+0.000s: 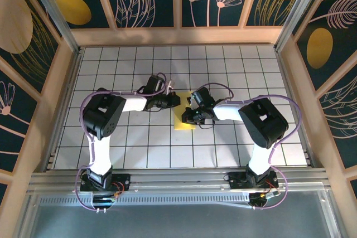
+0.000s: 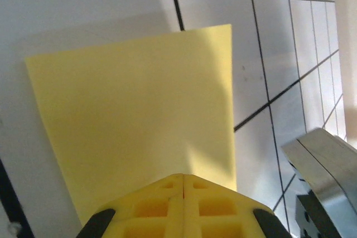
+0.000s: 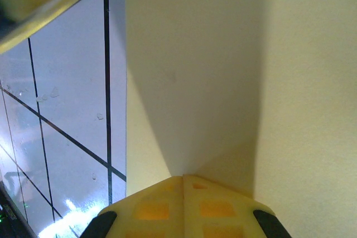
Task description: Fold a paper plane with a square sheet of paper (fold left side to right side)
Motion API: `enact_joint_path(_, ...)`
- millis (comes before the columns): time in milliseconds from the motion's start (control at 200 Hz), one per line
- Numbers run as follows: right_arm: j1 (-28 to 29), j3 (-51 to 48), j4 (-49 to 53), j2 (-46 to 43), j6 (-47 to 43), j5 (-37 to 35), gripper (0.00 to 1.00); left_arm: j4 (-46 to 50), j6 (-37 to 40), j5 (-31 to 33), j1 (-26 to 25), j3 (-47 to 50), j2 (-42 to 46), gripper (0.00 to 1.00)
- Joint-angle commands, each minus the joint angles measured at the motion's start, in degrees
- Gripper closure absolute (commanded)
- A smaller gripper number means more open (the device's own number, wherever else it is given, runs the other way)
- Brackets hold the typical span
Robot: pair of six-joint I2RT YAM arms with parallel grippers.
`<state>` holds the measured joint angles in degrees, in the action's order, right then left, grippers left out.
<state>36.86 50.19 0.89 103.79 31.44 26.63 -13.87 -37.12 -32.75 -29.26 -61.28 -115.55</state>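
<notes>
Closest, left gripper [image 2: 183, 179] and right gripper [image 3: 183, 178] sat clamped on the thin pale yellow square sheet of paper [image 2: 139, 110] ahead; I judged it flimsy, best held by its edges.

**Pale yellow sheet of paper [image 1: 183, 122] caught between two hands**

The sheet is thin, plain and unmarked, with straight edges and sharp corners. Ahead of the left hand [image 2: 184, 185] it spreads out smooth and uncreased, its near edge tucked into the closed fingertips. Its far edge throws a soft shadow on the desk [image 2: 111, 4], so that side sits slightly raised. At the right hand [image 3: 183, 181] the paper runs up into the closed fingertips, with a bend leading away from them, shaded on one side and lit on the other. From above, it lies between both hands.
</notes>
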Motion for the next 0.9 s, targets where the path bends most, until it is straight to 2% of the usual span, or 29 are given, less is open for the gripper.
enact_joint_path(0,0.0,-3.0,9.9,4.6,-1.1,-7.8,1.00,0.8,1.1,1.6,0.3,-2.5,-2.4,1.00)
enact_joint_path(365,0.0,-2.8,10.7,4.8,-1.6,-8.0,1.00,5.2,4.5,8.3,1.0,-4.9,-5.2,1.00)
enact_joint_path(896,-0.1,-2.9,10.7,5.4,-1.9,-7.7,1.00,5.9,5.5,9.5,5.0,-10.9,-9.9,1.00)
